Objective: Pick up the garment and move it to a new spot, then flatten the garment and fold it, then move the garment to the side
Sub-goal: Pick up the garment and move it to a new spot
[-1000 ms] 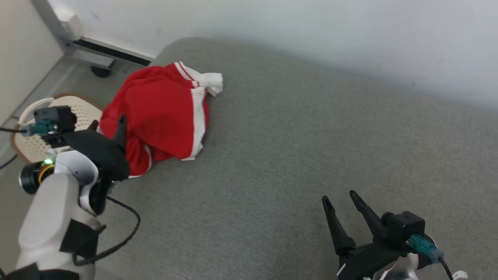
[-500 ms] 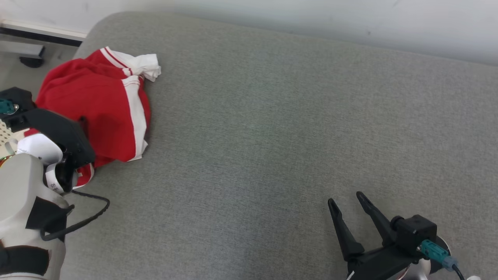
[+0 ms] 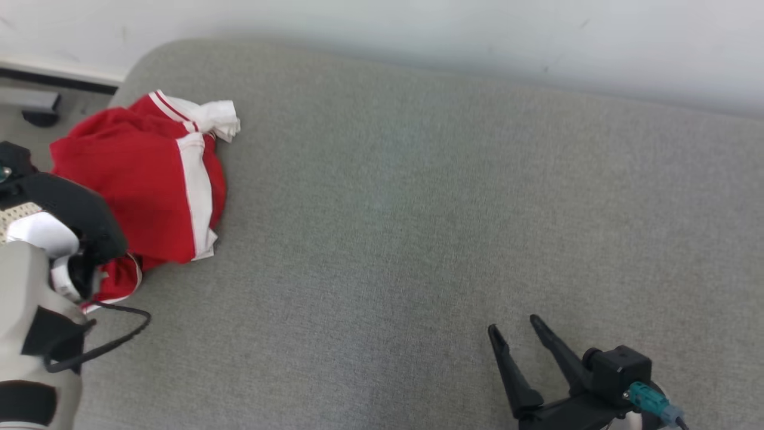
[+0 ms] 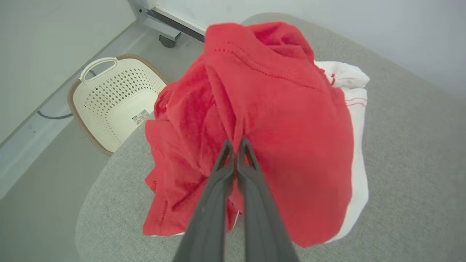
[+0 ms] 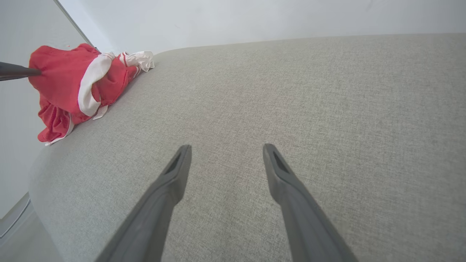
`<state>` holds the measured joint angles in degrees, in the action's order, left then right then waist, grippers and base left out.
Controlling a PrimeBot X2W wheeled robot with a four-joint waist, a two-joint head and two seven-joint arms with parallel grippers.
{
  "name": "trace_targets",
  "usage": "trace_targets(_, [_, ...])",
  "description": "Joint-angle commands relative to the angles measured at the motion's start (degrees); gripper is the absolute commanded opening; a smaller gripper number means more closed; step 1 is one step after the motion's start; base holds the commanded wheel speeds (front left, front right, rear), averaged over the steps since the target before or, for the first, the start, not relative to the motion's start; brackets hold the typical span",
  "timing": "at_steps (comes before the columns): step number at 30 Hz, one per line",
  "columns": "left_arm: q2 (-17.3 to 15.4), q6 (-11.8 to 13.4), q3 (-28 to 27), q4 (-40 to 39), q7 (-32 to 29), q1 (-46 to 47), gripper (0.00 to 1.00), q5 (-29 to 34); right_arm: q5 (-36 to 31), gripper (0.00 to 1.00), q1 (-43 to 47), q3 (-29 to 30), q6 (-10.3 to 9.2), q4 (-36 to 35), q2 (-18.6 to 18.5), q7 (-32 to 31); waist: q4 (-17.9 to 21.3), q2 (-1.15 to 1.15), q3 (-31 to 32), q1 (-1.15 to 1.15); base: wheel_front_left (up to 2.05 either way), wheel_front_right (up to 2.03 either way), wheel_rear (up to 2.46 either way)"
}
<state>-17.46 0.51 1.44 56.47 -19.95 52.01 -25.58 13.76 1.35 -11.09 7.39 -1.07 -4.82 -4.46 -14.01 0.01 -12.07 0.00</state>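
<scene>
The grey upholstered surface spans most of the head view, with a pale wall behind it at 12 o'clock. The garment, red with white bands, lies bunched at the surface's left end, at about 10 o'clock in that view, and its lower folds reach the rounded edge.

The left arm rises from 8 o'clock. Its pale forearm is bent at the wrist so that the dark hand leans into the near side of the heap, and a black cable loops off it onto the surface. A cream perforated basket stands on the floor at 10 o'clock in the left wrist view, beside the end of the surface.

The left tool is pinched tight on a fold of red cloth, its two fingers pressed together with the fabric gathered around their tips. From the right wrist view those fingers enter at 9 o'clock and meet the peak of the heap.

The right tool sits at 5 o'clock in the head view, well apart from the garment. Its fingers are spread wide, hold nothing, and point along the bare surface.
</scene>
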Motion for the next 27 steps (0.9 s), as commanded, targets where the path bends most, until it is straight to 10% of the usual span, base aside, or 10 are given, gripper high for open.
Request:
trace_targets(1, [-1.08,0.01,-0.09,-0.41,-0.18,0.72,0.0,-0.4,0.63,1.0,0.38,-0.44,0.19,0.61,0.35,0.7,-0.18,-0.01,3.32,0.0,0.0,0.0,0.0])
trace_targets(13, [-3.07,-2.33,0.81,-10.84,-3.76,7.03,0.0,-1.19,3.9,1.0,-1.1,0.81,0.19,7.48,1.78,7.52,3.47,-0.01,14.21,0.0,0.0,0.0,0.0])
trace_targets(27, [6.95,-3.95,4.39,-26.07,-5.44,5.1,0.0,-5.5,3.39,1.0,-2.27,3.71,0.19,8.76,1.93,8.86,17.93,-0.01,16.6,0.0,0.0,0.0,0.0])
